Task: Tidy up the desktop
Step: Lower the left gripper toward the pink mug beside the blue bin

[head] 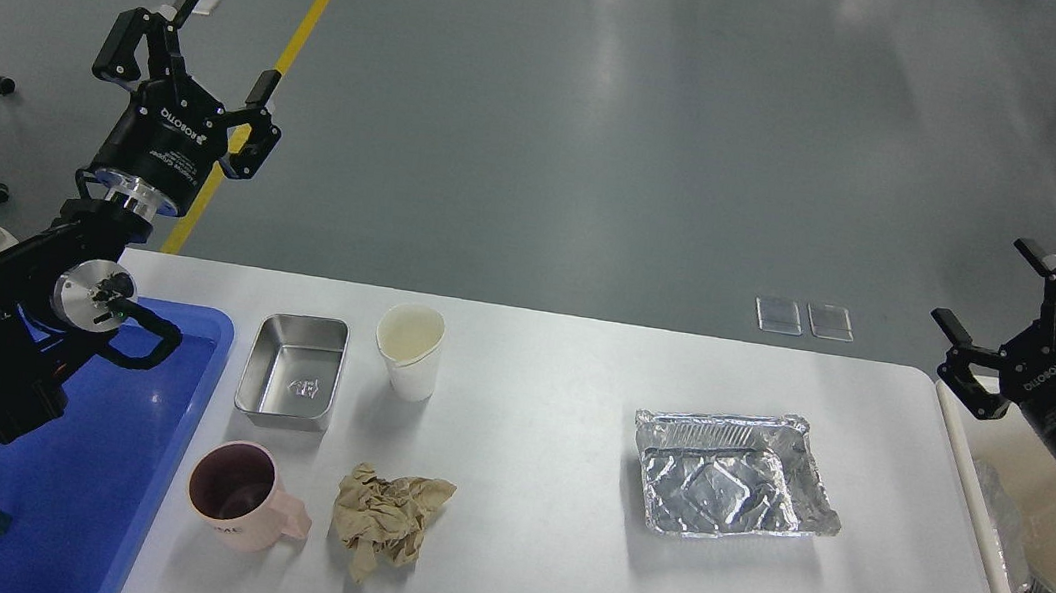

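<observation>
Our desk [538, 540], white w/ rounded far corners, fills the lower middle of the head view, its near edge cut off by the frame bottom. On it, towards the left edge: a steel rectangular container [291, 384], empty, sitting just right of the blue tray [165, 464]. Just beside the container, on its right, a white paper cup [410, 351], upright, apart from it by a small gap. Nearer us, a pink mug [245, 496] w/ dark inside, handle pointing right; next to the handle a crumpled brown paper [388, 517], close but we can't tell if touching. Towards the right side of the desk, well apart from the rest, a crinkled foil tray [730, 474], empty, lying flat and a bit skewed to the desk edges.

The blue tray lies along the desk's left edge, partly hidden by our left arm. Past the desk's right edge, a beige bin [1044, 521] w/ some foil visible inside.

Our left gripper [189, 59] is raised above the far-left corner area, over the floor beyond; fingers [263, 89] spread wide, nothing in them. Our right gripper [1025, 312] hangs off the desk's right edge, above the bin; fingers [951, 328] also wide apart, holding nothing.
</observation>
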Action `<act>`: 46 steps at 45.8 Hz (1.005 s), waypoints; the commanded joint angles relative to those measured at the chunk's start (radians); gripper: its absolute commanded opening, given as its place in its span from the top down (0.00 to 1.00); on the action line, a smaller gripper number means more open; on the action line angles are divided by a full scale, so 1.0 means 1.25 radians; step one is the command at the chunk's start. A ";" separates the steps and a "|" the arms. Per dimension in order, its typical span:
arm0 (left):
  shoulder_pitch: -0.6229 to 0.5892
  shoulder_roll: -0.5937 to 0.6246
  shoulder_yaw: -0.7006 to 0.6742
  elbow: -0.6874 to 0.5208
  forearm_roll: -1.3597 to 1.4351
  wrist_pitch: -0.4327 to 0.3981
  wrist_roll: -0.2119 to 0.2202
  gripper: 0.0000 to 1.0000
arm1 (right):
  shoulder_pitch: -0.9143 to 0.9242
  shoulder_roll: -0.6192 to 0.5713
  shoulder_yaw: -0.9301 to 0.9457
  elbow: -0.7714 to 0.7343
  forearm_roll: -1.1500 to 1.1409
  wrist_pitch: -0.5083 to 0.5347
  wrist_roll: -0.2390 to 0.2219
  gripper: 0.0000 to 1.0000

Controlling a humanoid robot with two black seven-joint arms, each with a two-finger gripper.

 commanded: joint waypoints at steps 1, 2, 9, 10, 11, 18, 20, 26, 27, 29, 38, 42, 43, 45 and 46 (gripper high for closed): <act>-0.008 -0.006 0.004 0.000 0.000 0.003 0.001 0.02 | 0.000 0.001 0.000 -0.001 0.000 -0.003 0.001 0.00; -0.008 -0.009 0.005 0.000 0.000 0.004 0.001 0.02 | 0.000 0.001 0.000 0.001 0.000 -0.003 0.001 0.00; -0.004 -0.007 0.002 0.001 0.000 -0.007 0.001 0.02 | 0.000 0.000 0.000 -0.002 0.000 -0.011 0.001 0.00; -0.004 -0.006 0.003 0.003 0.000 -0.010 0.000 0.02 | 0.000 0.000 -0.001 -0.002 0.000 -0.011 0.001 0.00; -0.001 -0.005 0.003 0.003 0.000 -0.012 -0.001 0.02 | 0.000 0.000 -0.001 -0.002 0.000 -0.011 0.000 0.00; 0.001 -0.001 -0.006 0.003 -0.001 -0.018 -0.005 0.02 | 0.000 -0.002 -0.009 -0.002 0.000 -0.014 0.000 0.00; 0.002 0.002 -0.009 0.003 -0.001 -0.013 -0.009 0.02 | 0.000 -0.004 -0.018 -0.002 0.000 -0.014 0.000 0.00; 0.010 0.015 -0.009 0.003 0.005 -0.013 -0.015 0.02 | 0.006 -0.010 -0.036 -0.004 0.000 -0.021 0.000 0.00; 0.012 0.015 -0.009 0.003 0.007 -0.013 -0.015 0.02 | 0.006 -0.010 -0.036 -0.004 0.000 -0.022 0.000 0.00; 0.019 0.015 -0.010 0.003 0.016 -0.013 -0.022 0.02 | 0.007 -0.015 -0.036 -0.004 0.000 -0.022 0.000 0.00; 0.028 0.021 -0.007 -0.018 0.113 -0.015 -0.151 0.02 | 0.011 -0.023 -0.037 -0.004 0.001 -0.023 0.000 0.00; 0.026 0.043 0.009 -0.053 0.128 -0.017 -0.135 0.02 | 0.011 -0.022 -0.036 -0.004 0.001 -0.022 0.000 0.00; 0.024 0.056 0.019 -0.065 0.134 -0.017 -0.124 0.02 | 0.011 -0.022 -0.037 -0.004 0.001 -0.023 0.000 0.00; 0.023 0.093 0.043 -0.108 0.147 -0.015 -0.095 0.02 | 0.012 -0.021 -0.036 -0.004 0.001 -0.023 0.000 0.00; 0.022 0.114 0.054 -0.132 0.156 -0.011 -0.080 0.02 | 0.012 -0.019 -0.036 -0.004 0.001 -0.022 0.000 0.00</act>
